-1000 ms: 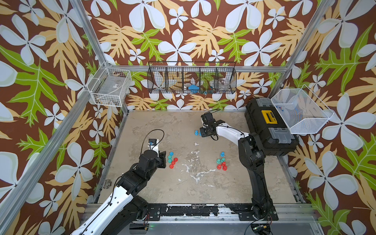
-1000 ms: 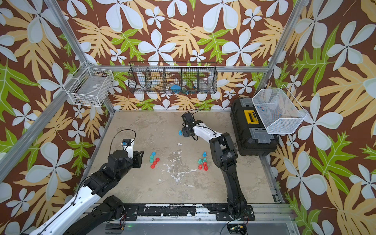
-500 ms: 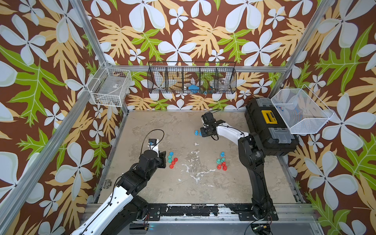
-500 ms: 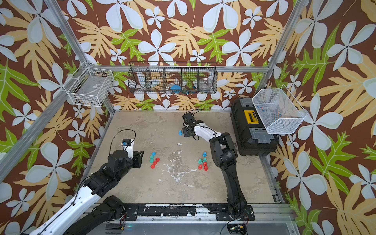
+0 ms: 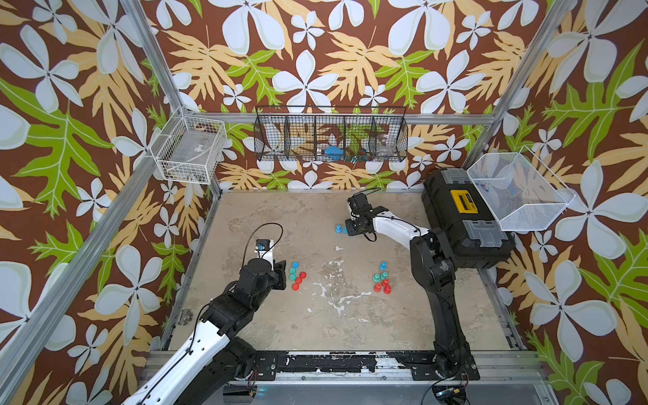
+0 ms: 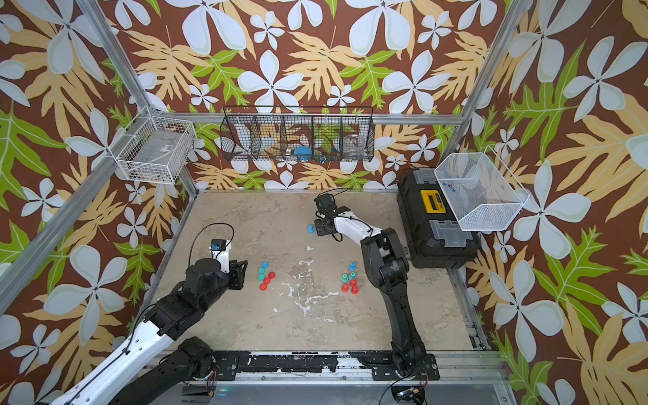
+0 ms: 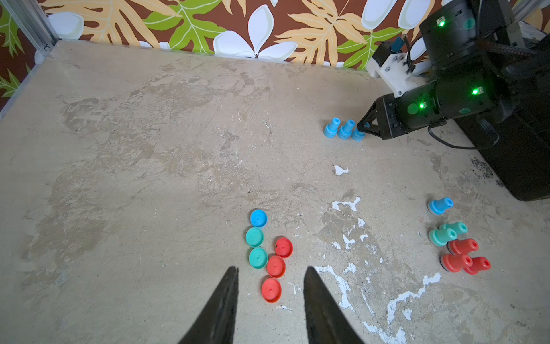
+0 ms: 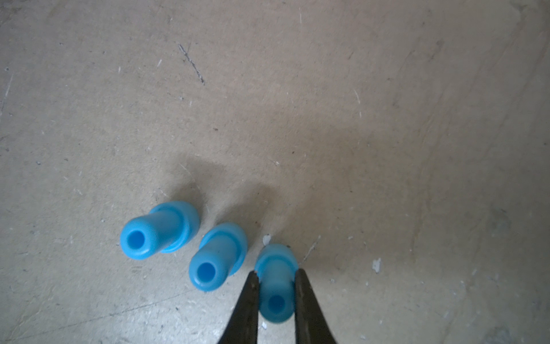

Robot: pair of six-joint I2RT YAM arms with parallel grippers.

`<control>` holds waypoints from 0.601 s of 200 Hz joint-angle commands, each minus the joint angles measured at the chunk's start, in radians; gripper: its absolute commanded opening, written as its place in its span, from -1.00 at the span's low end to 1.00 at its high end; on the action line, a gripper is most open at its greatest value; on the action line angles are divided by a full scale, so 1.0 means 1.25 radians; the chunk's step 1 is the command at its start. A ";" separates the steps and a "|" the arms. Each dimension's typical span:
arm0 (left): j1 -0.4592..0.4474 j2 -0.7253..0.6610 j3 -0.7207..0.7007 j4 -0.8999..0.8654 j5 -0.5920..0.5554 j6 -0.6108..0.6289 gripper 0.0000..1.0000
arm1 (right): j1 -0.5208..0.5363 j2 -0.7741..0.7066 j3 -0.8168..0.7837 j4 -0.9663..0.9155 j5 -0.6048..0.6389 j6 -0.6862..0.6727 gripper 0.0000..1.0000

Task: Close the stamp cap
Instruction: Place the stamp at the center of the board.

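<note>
The right end effector (image 8: 276,271) is clamped on the stem of a blue stamp (image 8: 275,287). The stamp stands on the table (image 5: 315,315) toward 12 o'clock in both top views, just beside two more blue stamps (image 8: 218,256). This looks like a set-down at the end of that row. To do it well, it should release only once the base sits flat, part the jaws just enough, then lift straight up so the near neighbour isn't nudged. The left end effector (image 7: 271,268) hovers by the loose caps (image 7: 275,266) at about 9 o'clock, fingers apart and holding nothing. One blue cap (image 7: 258,218) lies there. Its likely partner, a lone blue stamp (image 7: 440,205), waits at 3 o'clock.
</note>
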 commanded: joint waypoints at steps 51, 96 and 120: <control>0.001 -0.002 0.001 0.005 -0.010 -0.005 -0.21 | 0.001 -0.009 -0.003 -0.003 -0.008 0.005 -0.44; 0.001 -0.004 0.001 0.004 -0.010 -0.007 -0.21 | 0.000 -0.016 0.009 -0.011 -0.011 0.004 -0.30; 0.001 -0.004 0.001 0.003 -0.010 -0.007 -0.21 | 0.000 -0.027 0.010 -0.015 -0.010 0.003 -0.25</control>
